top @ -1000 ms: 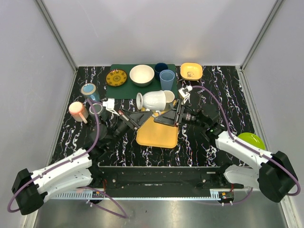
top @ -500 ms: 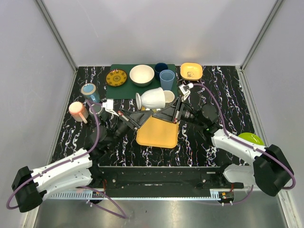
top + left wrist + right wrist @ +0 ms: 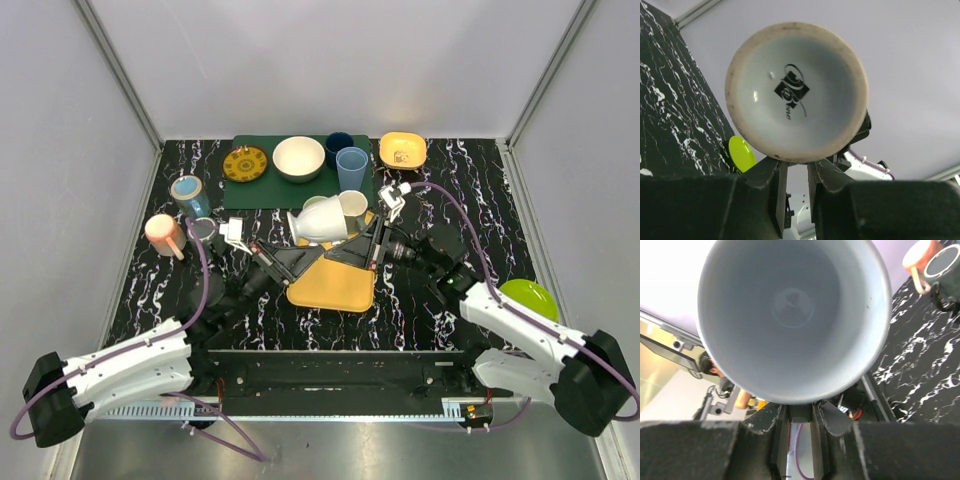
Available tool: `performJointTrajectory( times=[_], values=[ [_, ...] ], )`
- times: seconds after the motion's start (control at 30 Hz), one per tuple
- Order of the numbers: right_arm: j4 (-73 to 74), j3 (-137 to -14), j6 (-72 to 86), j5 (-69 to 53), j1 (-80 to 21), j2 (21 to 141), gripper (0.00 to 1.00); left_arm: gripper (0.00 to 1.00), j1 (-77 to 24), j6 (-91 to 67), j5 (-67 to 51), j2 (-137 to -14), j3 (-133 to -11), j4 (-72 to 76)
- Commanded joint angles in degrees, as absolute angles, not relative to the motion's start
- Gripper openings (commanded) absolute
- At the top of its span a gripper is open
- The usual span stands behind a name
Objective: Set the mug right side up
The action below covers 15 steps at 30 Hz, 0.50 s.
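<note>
- Underside of the mug [image 3: 796, 91], centre of the left wrist view: a black maker's stamp, a dark diamond under a curling line. Below it is a short slanted word that seems to start with "R"; the rest is unclear.
- Inside the yellow bowl [image 3: 402, 151], upper right of the top view: a small mark, too small to read.

You have black white-veined marble tabletop [image 3: 450, 180]: dark green mat [image 3: 262, 190] far side, square yellow tray [image 3: 335, 285] centre, lime-green plate [image 3: 530, 293] right, pink mug [image 3: 162, 233] left.

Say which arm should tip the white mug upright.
Right, probably. The right gripper sits at the white mug's open mouth, the end that must rise; the left gripper faces the foot, which must come down.
</note>
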<state>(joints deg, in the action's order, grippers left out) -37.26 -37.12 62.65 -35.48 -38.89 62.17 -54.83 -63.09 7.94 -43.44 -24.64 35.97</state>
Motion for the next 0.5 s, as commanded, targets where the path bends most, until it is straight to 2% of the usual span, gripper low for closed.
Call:
performJointTrajectory(
  times=[0.0, 0.07, 0.3, 0.47],
  values=[
    [-28.75, -40.87, 52.39, -27.86, -37.62, 56.35, 0.00, 0.26, -54.93, -61.79, 10.54, -39.11, -22.86, 39.37],
    [-26.72, -40.87, 51.77, -27.69, -37.62, 55.64, 0.00, 0.36, -54.93, -61.79, 11.60, -38.59, -22.24, 39.03],
    [-15.59, -42.62, 45.82, -24.44, -37.53, 50.64, 0.00, 0.54, -54.93, -61.61, 14.59, -34.99, -19.69, 33.94],
    [15.26, -50.96, 32.54, -8.20, -37.62, 50.01, 0.00, 0.56, -54.93, -60.12, 19.06, -25.78, -19.25, 18.51]
  ],
)
